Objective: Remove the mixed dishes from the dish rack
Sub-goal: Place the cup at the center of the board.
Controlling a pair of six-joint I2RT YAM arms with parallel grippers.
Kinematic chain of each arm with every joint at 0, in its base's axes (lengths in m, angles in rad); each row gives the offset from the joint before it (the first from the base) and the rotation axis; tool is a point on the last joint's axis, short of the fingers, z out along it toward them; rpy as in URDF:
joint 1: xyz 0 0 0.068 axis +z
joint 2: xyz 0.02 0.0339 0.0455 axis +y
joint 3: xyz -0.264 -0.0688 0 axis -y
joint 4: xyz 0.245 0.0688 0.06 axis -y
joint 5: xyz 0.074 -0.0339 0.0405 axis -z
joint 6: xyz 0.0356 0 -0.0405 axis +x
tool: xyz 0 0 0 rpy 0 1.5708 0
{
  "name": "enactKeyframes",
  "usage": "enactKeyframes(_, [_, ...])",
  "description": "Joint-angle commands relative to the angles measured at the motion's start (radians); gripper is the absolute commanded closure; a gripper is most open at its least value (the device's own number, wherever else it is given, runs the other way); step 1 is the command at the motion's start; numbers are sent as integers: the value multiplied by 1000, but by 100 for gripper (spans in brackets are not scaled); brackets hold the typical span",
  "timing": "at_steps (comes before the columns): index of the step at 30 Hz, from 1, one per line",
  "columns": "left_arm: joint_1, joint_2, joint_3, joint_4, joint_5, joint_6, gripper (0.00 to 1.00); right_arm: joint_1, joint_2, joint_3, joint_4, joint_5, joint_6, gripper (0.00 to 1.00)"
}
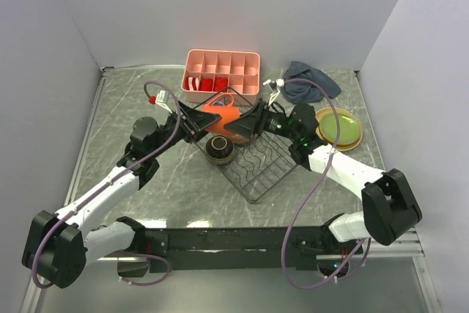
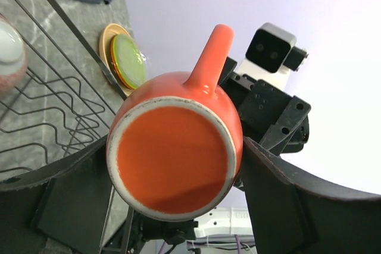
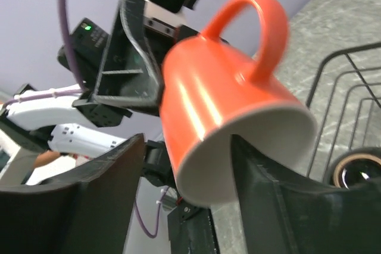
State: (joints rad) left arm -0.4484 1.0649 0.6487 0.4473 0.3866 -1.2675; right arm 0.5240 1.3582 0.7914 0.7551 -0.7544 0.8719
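The orange mug (image 1: 220,115) hangs in the air above the far corner of the black wire dish rack (image 1: 258,166). My left gripper (image 1: 196,119) is shut on the mug's body near its base (image 2: 175,165). My right gripper (image 1: 245,126) is open at the mug's mouth (image 3: 238,117). One finger is inside the rim, the other stands apart outside. The dark-brown bowl (image 1: 219,149) sits in the rack, also in the right wrist view (image 3: 357,173). A pinkish bowl (image 2: 7,49) shows at the rack's edge. The stacked plates (image 1: 338,127), lime green on top, lie on the table right of the rack. The dark-blue cup is mostly hidden behind the mug.
The pink compartment tray (image 1: 222,71) with red-white items stands at the back, just behind the mug. A blue-grey cloth (image 1: 309,82) lies at the back right. Pale lavender walls close in the table on three sides.
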Motion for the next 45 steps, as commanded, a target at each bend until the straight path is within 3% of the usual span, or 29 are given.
enactKeyframes(1, [-21, 0, -20, 212, -20, -75, 59, 24, 24, 54, 125, -54, 19, 42])
enactKeyframes(3, [-26, 3, -43, 250, -28, -90, 59, 30, 27, 54, 138, -65, 21, 48])
enactKeyframes(6, [-29, 9, -60, 272, -31, -107, 59, 31, 19, 51, 124, -69, 12, 66])
enactKeyframes(7, [-30, 9, -63, 275, -31, -107, 58, 31, 15, 48, 116, -69, 0, 77])
enactKeyframes(9, [-32, 9, -75, 283, -29, -107, 58, 33, -1, 48, 81, -69, -19, 87])
enactKeyframes(11, [-32, 1, -86, 281, -35, -102, 52, 33, -14, 48, 49, -68, -50, 99])
enactKeyframes(17, [-32, -54, -80, 121, -60, -1, 19, 28, -96, 88, -219, -56, -203, 100])
enactKeyframes(19, [-30, -89, -69, 52, -92, 72, 6, 30, -136, 115, -374, -39, -296, 100])
enactKeyframes(21, [-32, -115, -44, -65, -142, 127, 1, 25, -168, 155, -539, -2, -358, 100])
enactKeyframes(27, [-32, -207, 58, -400, -316, 396, 0, 7, -217, 262, -918, 130, -574, 100])
enactKeyframes(31, [-32, -285, 89, -540, -493, 572, 1, -12, -219, 359, -1134, 272, -716, 100])
enactKeyframes(39, [-30, -379, 62, -677, -709, 799, 1, -73, -64, 655, -1508, 641, -898, 100])
enactKeyframes(45, [-30, -408, 14, -702, -784, 882, 1, -143, 116, 822, -1608, 834, -933, 100])
